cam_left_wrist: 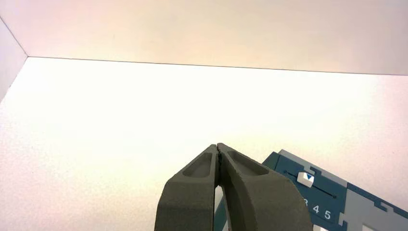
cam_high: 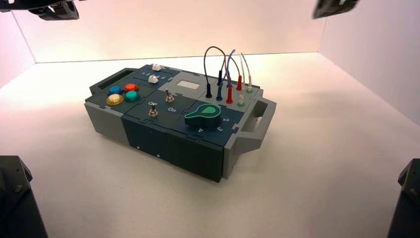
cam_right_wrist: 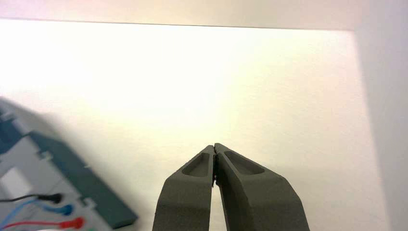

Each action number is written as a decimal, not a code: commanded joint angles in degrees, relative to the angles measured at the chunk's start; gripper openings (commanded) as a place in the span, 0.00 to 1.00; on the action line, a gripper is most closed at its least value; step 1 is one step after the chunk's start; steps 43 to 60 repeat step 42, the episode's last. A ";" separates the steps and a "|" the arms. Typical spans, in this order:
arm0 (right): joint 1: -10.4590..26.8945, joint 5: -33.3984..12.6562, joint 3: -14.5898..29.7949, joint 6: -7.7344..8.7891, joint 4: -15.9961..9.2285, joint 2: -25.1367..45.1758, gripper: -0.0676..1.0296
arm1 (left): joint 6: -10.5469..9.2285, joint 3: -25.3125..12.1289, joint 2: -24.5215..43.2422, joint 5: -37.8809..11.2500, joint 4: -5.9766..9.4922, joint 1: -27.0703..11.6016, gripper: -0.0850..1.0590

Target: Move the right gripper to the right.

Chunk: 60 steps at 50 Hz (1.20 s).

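Note:
My right gripper (cam_high: 333, 7) hangs high at the top right of the high view, above and behind the control box (cam_high: 168, 144). In the right wrist view its fingertips (cam_right_wrist: 214, 147) are pressed together and hold nothing, over bare white table, with the box's wire end (cam_right_wrist: 62, 221) off to one side. My left gripper (cam_high: 55, 10) is parked at the top left. In the left wrist view its fingertips (cam_left_wrist: 219, 147) are also shut and empty, with a white slider (cam_left_wrist: 305, 178) on the box nearby.
The box bears coloured buttons (cam_high: 123, 93), two toggle switches (cam_high: 160, 101), a green knob (cam_high: 203, 114), plugged wires (cam_high: 228, 74) and a grey handle (cam_high: 257, 121). White walls enclose the table. Dark arm bases (cam_high: 17, 198) sit at the lower corners.

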<state>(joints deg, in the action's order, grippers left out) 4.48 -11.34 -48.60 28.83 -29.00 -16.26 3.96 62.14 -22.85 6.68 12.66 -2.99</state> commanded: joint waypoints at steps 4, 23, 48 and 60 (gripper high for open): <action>-3.52 0.35 -0.70 0.00 -0.09 -3.25 0.04 | 0.18 -0.88 -0.35 0.44 -0.18 0.00 0.05; -3.96 1.58 -1.49 -0.18 -0.53 -3.78 0.04 | 0.09 -0.97 0.00 0.70 -0.18 -0.09 0.05; -3.87 1.58 -1.14 -0.26 -0.70 -1.85 0.04 | 0.09 -1.05 0.26 0.62 -0.09 -0.09 0.05; -3.87 1.58 -1.14 -0.26 -0.70 -1.85 0.04 | 0.09 -1.05 0.26 0.62 -0.09 -0.09 0.05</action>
